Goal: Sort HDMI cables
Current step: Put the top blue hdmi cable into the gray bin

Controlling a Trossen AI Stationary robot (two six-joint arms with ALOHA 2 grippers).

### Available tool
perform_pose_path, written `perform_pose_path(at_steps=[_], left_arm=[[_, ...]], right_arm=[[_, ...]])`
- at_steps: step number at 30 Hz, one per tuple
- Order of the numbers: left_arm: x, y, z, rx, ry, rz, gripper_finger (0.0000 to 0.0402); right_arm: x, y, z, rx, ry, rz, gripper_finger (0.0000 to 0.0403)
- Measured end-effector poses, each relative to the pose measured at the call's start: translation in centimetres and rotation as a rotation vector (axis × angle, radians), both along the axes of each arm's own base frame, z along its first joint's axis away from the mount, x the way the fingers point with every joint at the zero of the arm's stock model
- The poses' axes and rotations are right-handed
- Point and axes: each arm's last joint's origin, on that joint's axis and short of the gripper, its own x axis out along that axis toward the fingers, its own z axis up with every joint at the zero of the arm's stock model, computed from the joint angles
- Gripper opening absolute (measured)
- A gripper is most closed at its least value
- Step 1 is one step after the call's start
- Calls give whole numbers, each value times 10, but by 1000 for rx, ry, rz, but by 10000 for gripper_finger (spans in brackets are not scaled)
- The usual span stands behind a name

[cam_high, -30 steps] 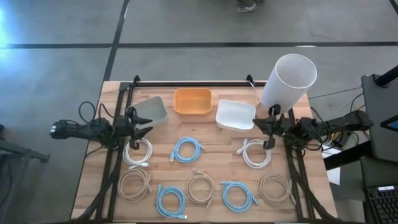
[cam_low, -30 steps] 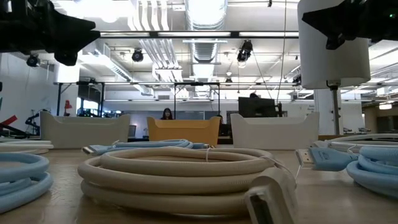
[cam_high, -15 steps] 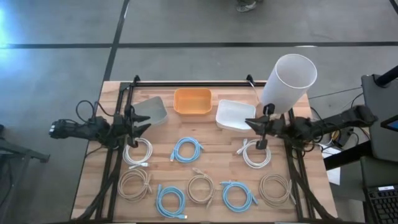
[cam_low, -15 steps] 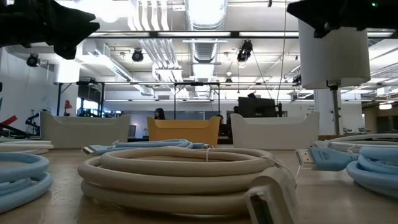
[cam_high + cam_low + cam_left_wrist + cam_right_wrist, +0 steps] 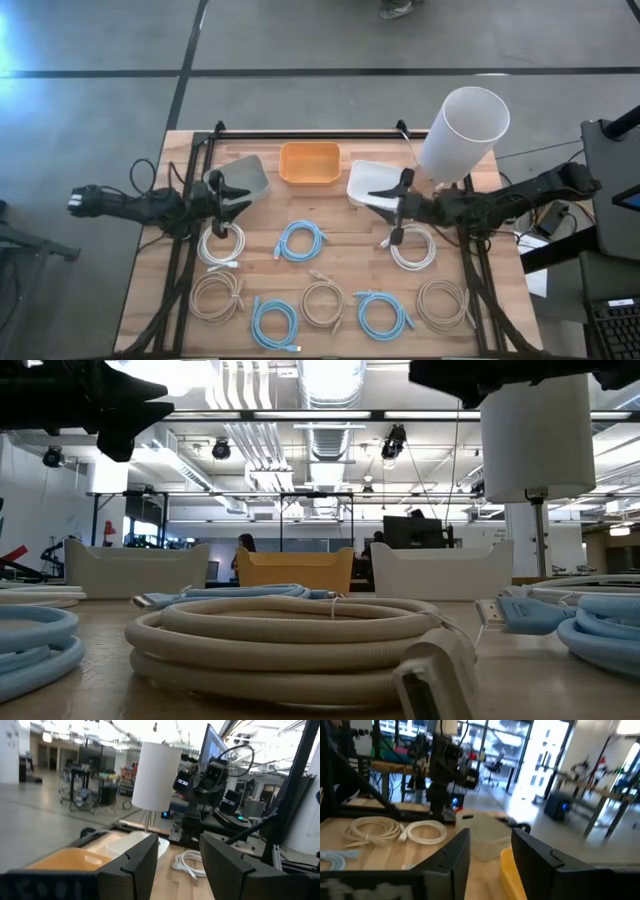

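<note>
Several coiled HDMI cables lie flat on the wooden table (image 5: 340, 270): white coils (image 5: 221, 245) (image 5: 411, 247), light blue coils (image 5: 300, 240) (image 5: 274, 322) (image 5: 383, 313), and beige coils (image 5: 217, 295) (image 5: 322, 303) (image 5: 442, 303). My right gripper (image 5: 382, 218) hovers open between the white bin (image 5: 372, 178) and the right white coil, above that coil's left edge. My left gripper (image 5: 236, 198) hovers open beside the grey bin (image 5: 246, 172), above the left white coil's far edge. In both wrist views nothing sits between the fingers (image 5: 177, 865) (image 5: 490, 855).
Three bins stand along the far edge: grey, orange (image 5: 309, 162) and white. A tall white cylinder on a thin stand (image 5: 462, 125) rises at the far right corner, close to my right arm. Dark frame rails run along the table's left, right and far edges.
My right gripper has moved toward the table's left, from beside the white cylinder's stand to the space by the white bin, and its fingers have opened partway. The cables have stayed where they were.
</note>
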Motion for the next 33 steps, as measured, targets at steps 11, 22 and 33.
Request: perform_pose_path(at_steps=[11,22,33], left_arm=[[48,-8,20,-21,219,-13,172],[109,-18,25,55,705,-2,172],[159,-19,-19,-41,920,3,172]], right_arm=[[22,1,-14,17,83,-14,156],[4,-5,-15,99,71,-33,149],[3,-5,-57,235,137,-53,137]])
